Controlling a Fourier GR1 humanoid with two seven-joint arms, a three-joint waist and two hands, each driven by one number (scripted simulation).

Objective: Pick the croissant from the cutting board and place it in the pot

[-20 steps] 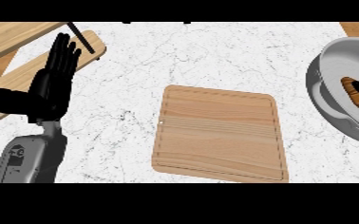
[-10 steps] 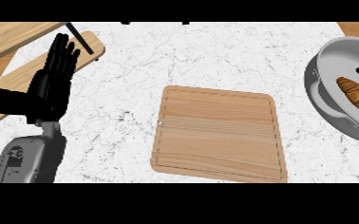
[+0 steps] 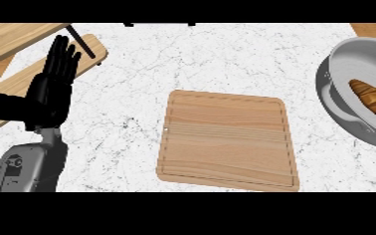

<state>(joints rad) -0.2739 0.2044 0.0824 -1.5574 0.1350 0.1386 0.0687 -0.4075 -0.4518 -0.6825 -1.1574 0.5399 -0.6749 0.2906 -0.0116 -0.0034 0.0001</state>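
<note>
The croissant (image 3: 364, 92) is lying inside the grey pot (image 3: 339, 59) at the counter's right edge, partly cut off by the view. The wooden cutting board (image 3: 229, 140) is sitting near the counter's (image 3: 191, 59) middle, bare. The left hand (image 3: 50, 89) is resting at the left edge, fingers straight and pointing up.

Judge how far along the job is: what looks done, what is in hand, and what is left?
Done, it seems: the croissant lies inside the pot at the right edge, and the cutting board carries nothing. In hand: nothing; the left hand rests open at the left, fingers up, and the right hand does not show. Left: apparently nothing of the placing itself.
</note>
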